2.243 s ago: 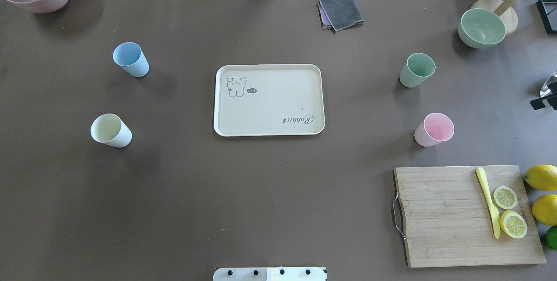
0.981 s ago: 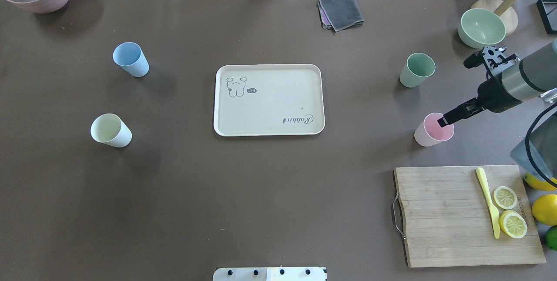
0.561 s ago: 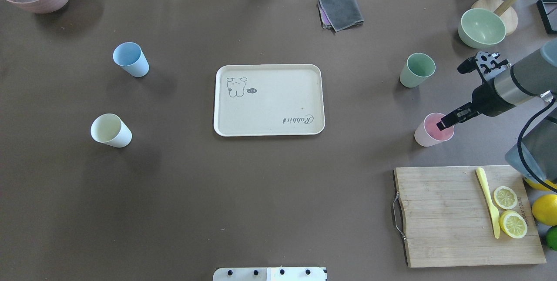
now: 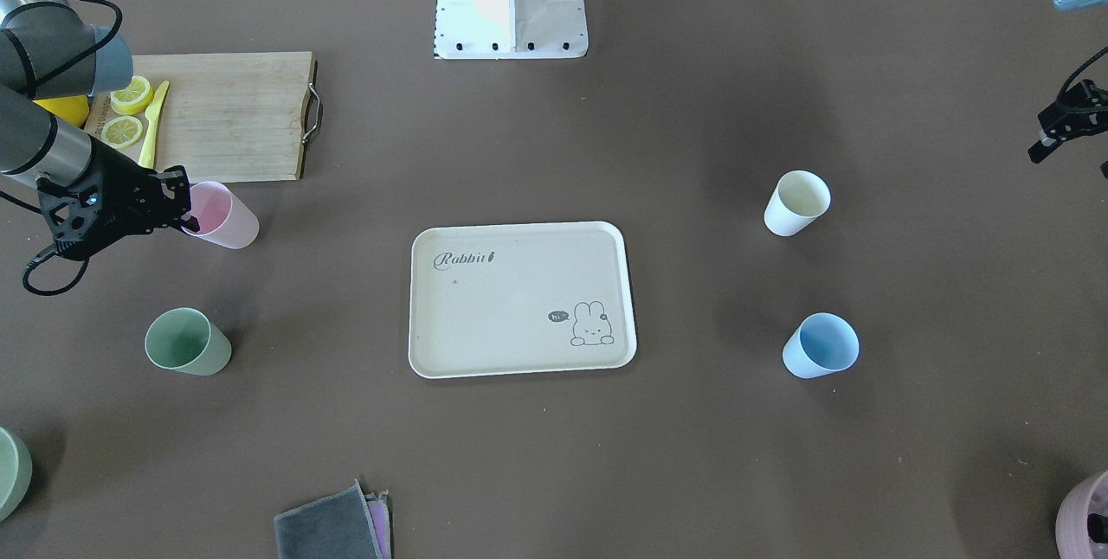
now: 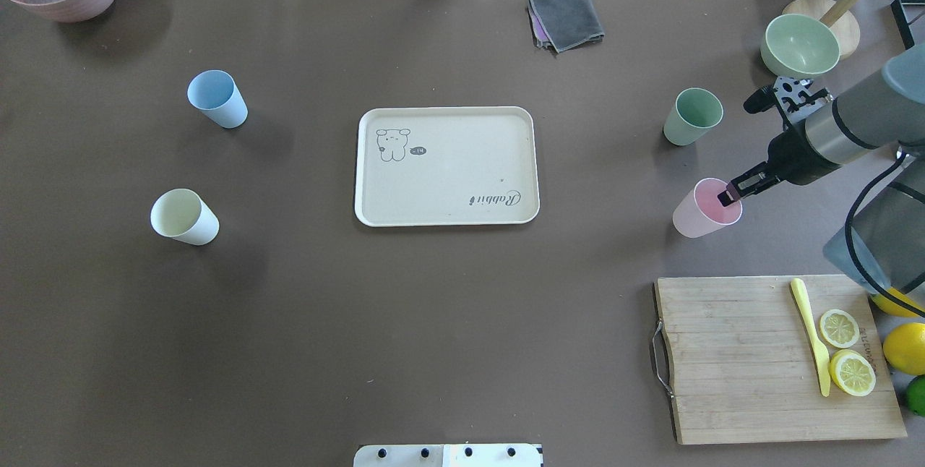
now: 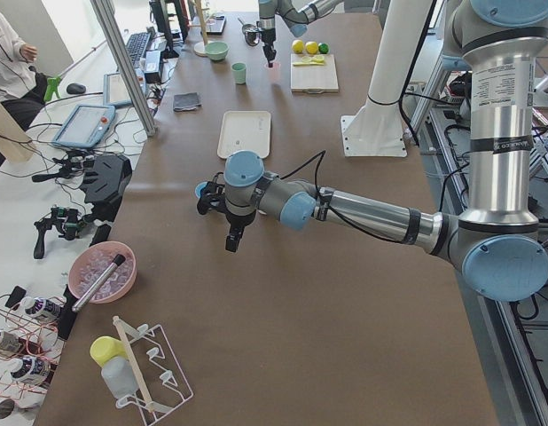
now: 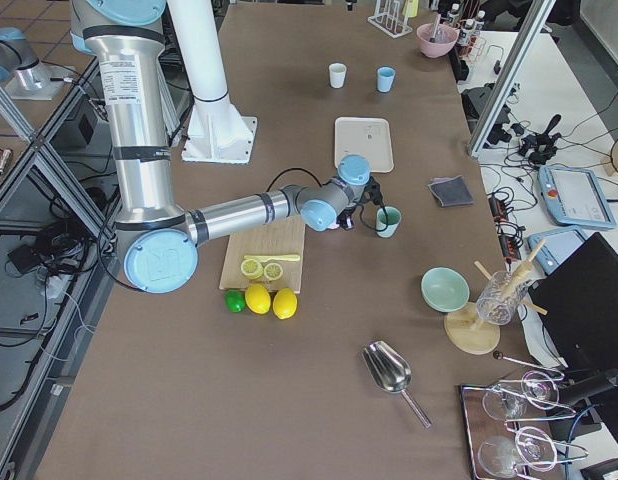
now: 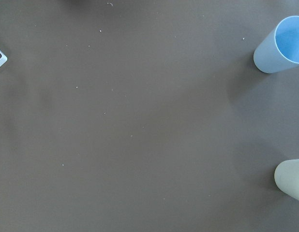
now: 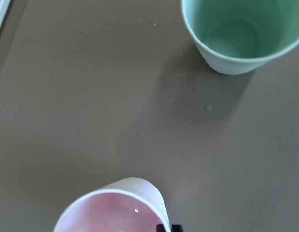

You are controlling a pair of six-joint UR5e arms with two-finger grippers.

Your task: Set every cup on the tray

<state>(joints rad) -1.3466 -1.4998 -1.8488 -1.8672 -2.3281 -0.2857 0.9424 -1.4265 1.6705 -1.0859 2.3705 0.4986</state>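
Pink cup (image 5: 699, 212): on the bench (image 5: 433, 322) at about 3 o'clock of the tray (image 5: 448, 181), taking 12 as straight away from me in the overhead view. It is well apart from the tray, and I cannot tell whether its base is touching the bench.
Right end effector (image 5: 725, 197): mine, reaching in from 2 o'clock. It is closed to a narrow pinch on the pink cup's rim, and my wrist view shows both black fingertips (image 9: 163, 227) at the wall.
Green cup (image 5: 692, 116): upright at 2 to 3 o'clock of the tray, and near the pink cup at its 12 o'clock without touching it.
Blue cup (image 5: 217, 98): upright at 10 o'clock of the tray, well apart from it.
Cream cup (image 5: 183, 216): upright at 8 to 9 o'clock of the tray, well apart from it.
Tray: mid-bench, with nothing but its print on it.
Left end effector (image 6: 230, 243): it hangs above the bench out past the blue and cream cups, at 9 o'clock. I cannot tell how wide it stands, and nothing shows in it.
Cutting board (image 5: 777, 358): at 5 o'clock of the pink cup, carrying lemon slices (image 5: 845, 351) and a yellow knife (image 5: 813, 340).
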